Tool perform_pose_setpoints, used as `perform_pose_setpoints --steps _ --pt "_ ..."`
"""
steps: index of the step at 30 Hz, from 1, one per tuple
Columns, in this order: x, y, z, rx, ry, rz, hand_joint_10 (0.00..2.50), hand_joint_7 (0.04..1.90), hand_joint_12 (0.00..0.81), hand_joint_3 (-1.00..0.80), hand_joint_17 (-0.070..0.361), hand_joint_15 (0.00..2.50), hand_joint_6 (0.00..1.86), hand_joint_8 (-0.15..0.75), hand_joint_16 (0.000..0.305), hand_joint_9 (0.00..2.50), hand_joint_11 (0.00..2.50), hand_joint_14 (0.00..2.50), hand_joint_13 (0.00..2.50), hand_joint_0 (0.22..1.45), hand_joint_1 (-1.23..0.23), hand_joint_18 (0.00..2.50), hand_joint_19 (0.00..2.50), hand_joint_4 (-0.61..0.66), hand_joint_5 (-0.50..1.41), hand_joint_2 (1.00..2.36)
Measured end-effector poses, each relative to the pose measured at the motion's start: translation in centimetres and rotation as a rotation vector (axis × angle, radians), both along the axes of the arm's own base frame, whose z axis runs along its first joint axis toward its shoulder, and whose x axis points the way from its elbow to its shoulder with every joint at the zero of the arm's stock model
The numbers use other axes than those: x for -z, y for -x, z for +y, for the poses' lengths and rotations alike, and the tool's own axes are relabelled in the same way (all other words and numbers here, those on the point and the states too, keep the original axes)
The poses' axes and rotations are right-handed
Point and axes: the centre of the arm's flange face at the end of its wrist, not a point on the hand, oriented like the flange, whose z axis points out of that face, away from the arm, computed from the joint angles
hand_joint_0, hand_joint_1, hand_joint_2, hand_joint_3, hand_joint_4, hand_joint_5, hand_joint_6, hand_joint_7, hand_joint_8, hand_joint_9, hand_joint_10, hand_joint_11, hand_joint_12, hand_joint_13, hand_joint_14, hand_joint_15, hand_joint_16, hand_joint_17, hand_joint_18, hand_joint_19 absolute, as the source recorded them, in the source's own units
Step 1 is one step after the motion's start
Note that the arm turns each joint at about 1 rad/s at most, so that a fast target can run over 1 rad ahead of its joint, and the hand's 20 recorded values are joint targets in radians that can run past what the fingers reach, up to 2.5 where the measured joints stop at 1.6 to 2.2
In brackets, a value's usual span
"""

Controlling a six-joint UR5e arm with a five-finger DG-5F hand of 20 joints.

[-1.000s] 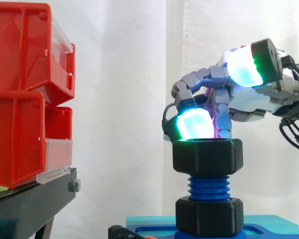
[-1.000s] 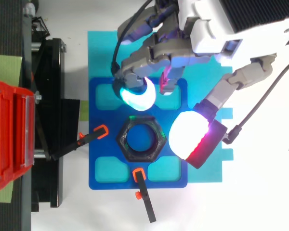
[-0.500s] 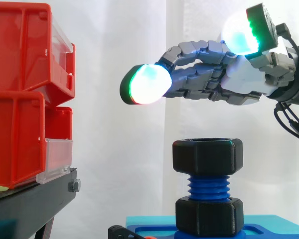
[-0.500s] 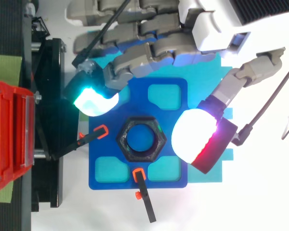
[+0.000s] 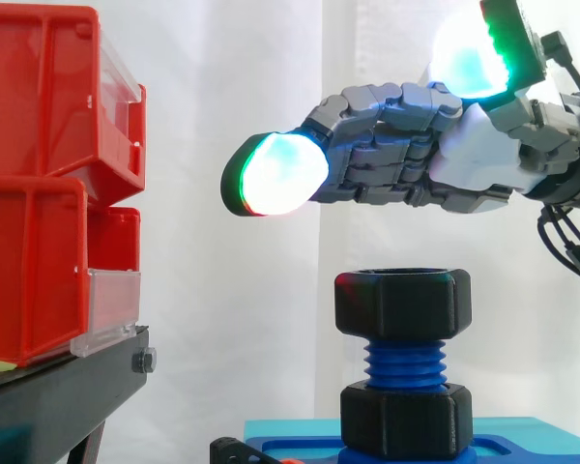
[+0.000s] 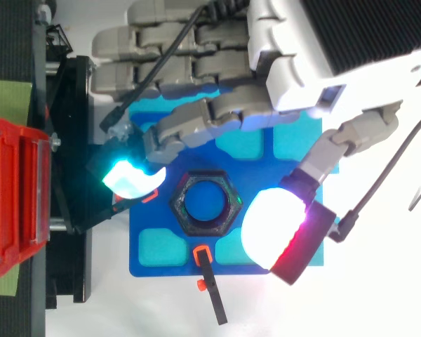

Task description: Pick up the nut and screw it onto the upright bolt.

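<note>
Fingers [image 5: 271, 174] are stretched out almost straight, and nothing is held by the hand [image 5: 483, 174], which hovers clear above the nut [image 5: 402, 303]. That nut is seated level on top of the upright blue bolt [image 5: 403, 365], so picking and placing look done. Bare thread is seen between it and a second nut [image 5: 406, 419] lower down, so further turns may be wanted.

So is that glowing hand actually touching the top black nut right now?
Apart. In the side view the hand hovers above the top nut, with a strip of white curtain plainly visible between them.
</note>
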Motion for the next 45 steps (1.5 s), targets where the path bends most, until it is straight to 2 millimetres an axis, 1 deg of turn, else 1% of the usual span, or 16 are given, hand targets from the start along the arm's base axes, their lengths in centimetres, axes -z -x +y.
perform_pose_setpoints --steps 5,7,14,19,26,31,42,45 --pt "1.7 0.3 1.0 0.005 -0.006 0.018 0.00 0.56 0.315 -0.50 0.114 0.00 0.50 0.143 0.050 0.00 0.00 0.00 0.00 0.41 -0.01 0.00 0.00 0.07 -0.22 1.00" --pt "2.0 0.3 1.3 0.008 -0.008 0.013 0.00 0.56 0.318 -0.50 0.112 0.00 0.50 0.147 0.050 0.00 0.00 0.00 0.00 0.41 -0.01 0.00 0.00 0.07 -0.22 1.00" --pt "2.3 0.0 2.8 0.008 -0.025 0.003 0.00 0.59 0.320 -0.50 0.112 0.00 0.50 0.154 0.050 0.00 0.00 0.00 0.00 0.41 -0.01 0.00 0.00 0.08 -0.21 1.00" --pt "2.3 -0.1 3.5 0.003 -0.027 0.005 0.00 0.62 0.321 -0.50 0.110 0.00 0.50 0.162 0.049 0.00 0.00 0.00 0.00 0.41 -0.01 0.00 0.00 0.09 -0.21 1.00" --pt "2.7 0.0 3.8 -0.001 -0.027 0.014 0.00 0.68 0.322 -0.50 0.110 0.00 0.50 0.171 0.049 0.00 0.00 0.00 0.00 0.42 -0.02 0.00 0.00 0.10 -0.20 1.00" --pt "3.4 0.3 3.9 -0.003 -0.027 0.021 0.00 0.72 0.323 -0.50 0.109 0.00 0.50 0.178 0.049 0.00 0.00 0.00 0.00 0.42 -0.02 0.00 0.00 0.11 -0.19 1.00" --pt "3.6 0.3 4.0 -0.004 -0.024 0.017 0.00 0.71 0.318 -0.50 0.106 0.00 0.50 0.183 0.047 0.04 0.00 0.00 0.00 0.42 -0.04 0.00 0.00 0.12 -0.18 1.00" --pt "3.6 0.3 3.8 0.000 -0.018 0.014 0.00 0.70 0.303 -0.50 0.101 0.00 0.50 0.183 0.045 0.06 0.00 0.00 0.00 0.42 -0.04 0.00 0.00 0.12 -0.17 1.00"
